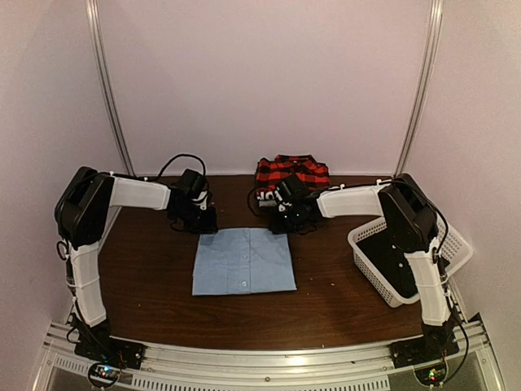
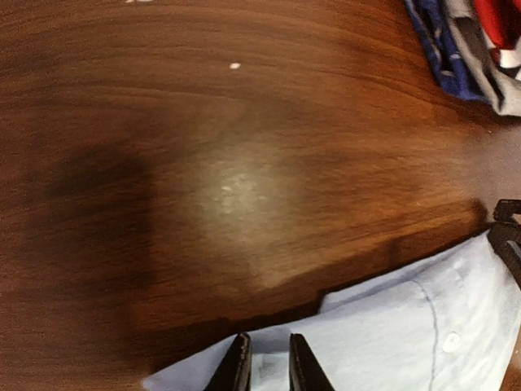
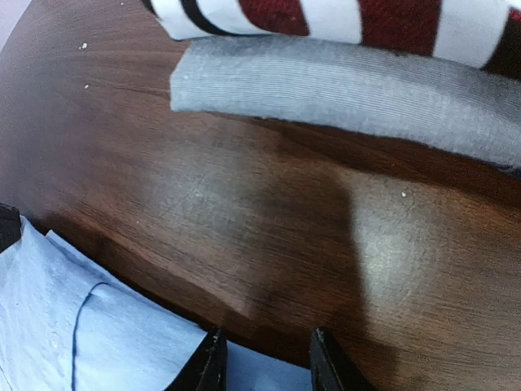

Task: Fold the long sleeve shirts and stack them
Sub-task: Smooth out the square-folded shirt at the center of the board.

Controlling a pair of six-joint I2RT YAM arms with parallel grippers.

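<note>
The light blue shirt (image 1: 244,261) lies folded into a flat rectangle in the middle of the table. The red-and-black plaid shirt (image 1: 291,173) lies folded on a stack at the back centre. My left gripper (image 1: 202,221) is low over the blue shirt's far left corner. In the left wrist view its jaws (image 2: 267,366) stand slightly apart, with blue cloth (image 2: 391,334) showing between them. My right gripper (image 1: 286,221) is over the far right corner. Its jaws (image 3: 262,362) are open wider above the blue cloth (image 3: 89,326).
A white mesh basket (image 1: 453,244) stands at the right behind the right arm. A grey cloth edge (image 3: 342,90) under red, white and black fabric (image 3: 285,12) lies just beyond the right gripper. Bare wood separates the blue shirt from the stack.
</note>
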